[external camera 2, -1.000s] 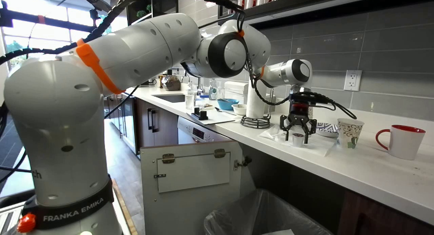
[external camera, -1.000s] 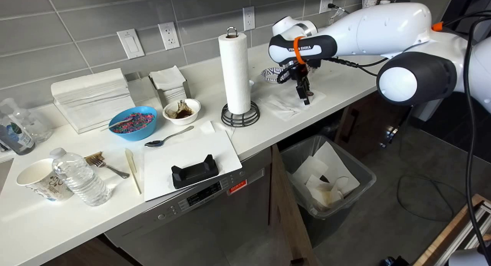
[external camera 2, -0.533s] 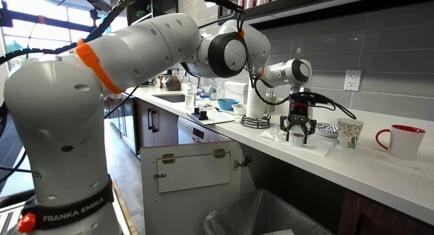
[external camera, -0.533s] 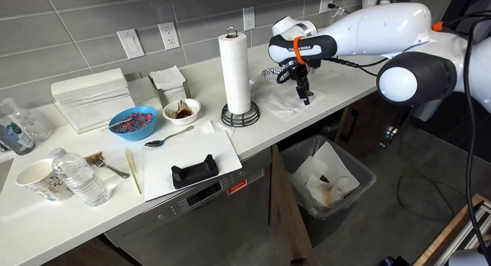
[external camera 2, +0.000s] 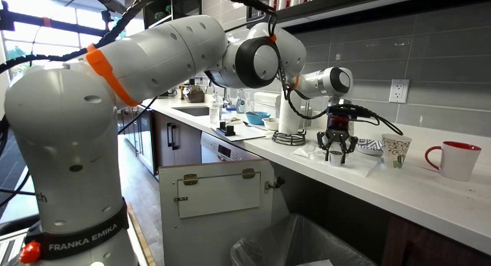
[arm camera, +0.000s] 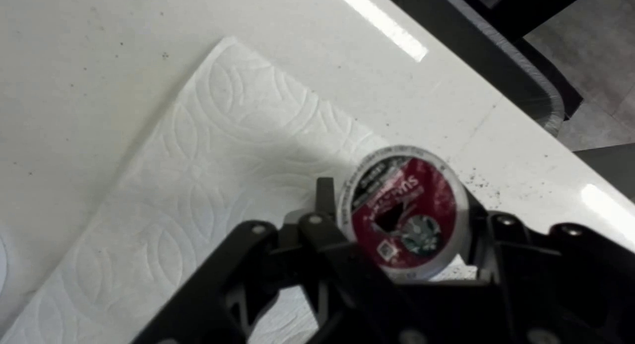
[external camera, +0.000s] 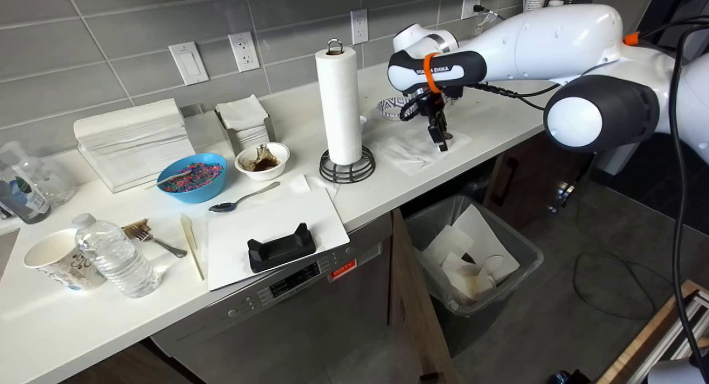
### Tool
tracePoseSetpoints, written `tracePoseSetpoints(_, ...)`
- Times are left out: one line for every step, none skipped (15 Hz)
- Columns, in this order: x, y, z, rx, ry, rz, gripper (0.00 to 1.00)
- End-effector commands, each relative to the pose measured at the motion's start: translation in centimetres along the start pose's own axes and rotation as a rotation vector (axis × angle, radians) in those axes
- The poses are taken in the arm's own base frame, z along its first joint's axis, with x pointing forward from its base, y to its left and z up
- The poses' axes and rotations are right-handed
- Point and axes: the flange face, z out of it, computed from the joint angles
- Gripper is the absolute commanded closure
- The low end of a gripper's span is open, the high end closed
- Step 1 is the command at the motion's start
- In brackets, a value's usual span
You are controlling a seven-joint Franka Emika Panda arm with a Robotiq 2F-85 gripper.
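My gripper [external camera 2: 335, 158] is low over the counter, its fingers on either side of a small white coffee pod [external camera 2: 336, 159]. In the wrist view the pod's dark red and black lid [arm camera: 426, 185], with a punched hole, sits between the fingers, one finger [arm camera: 325, 197] against its left rim and the other against its right side. The pod stands upright on a white paper towel [arm camera: 198, 185] near the counter's front edge. In an exterior view the gripper [external camera: 441, 144] hides most of the pod; its reddish-brown top [external camera: 448, 135] shows beside a finger.
A paper towel roll [external camera: 339, 107] stands on a wire holder beside the arm. A patterned bowl [external camera 2: 369, 146], a paper cup [external camera 2: 396, 151] and a red-handled mug [external camera 2: 456, 160] stand nearby. Below the counter edge are a trash bin [external camera: 529, 251] and an open cabinet door [external camera 2: 218, 197].
The gripper's fingers have come closer together around the pod. The pod has shifted very slightly within the exterior view. The arm has stayed in place.
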Motion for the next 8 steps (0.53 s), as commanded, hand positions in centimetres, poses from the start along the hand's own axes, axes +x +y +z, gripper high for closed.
tracePoseSetpoints(0.2,0.2,0.4,0.013,0.012,0.002,0.48)
tracePoseSetpoints(0.2,0.2,0.3,0.012,0.014,0.003,0.51)
tracePoseSetpoints(0.2,0.2,0.2,0.011,0.016,0.004,0.52)
tracePoseSetpoints(0.2,0.2,0.1,0.010,0.019,0.004,0.55)
tracePoseSetpoints(0.2,0.2,0.0,0.007,0.022,0.004,0.55)
tracePoseSetpoints(0.1,0.2,-0.3,0.004,0.028,0.006,0.58)
tracePoseSetpoints(0.1,0.3,-0.5,0.001,0.035,0.007,0.58)
tracePoseSetpoints(0.0,0.3,-0.9,-0.005,0.042,0.009,0.62)
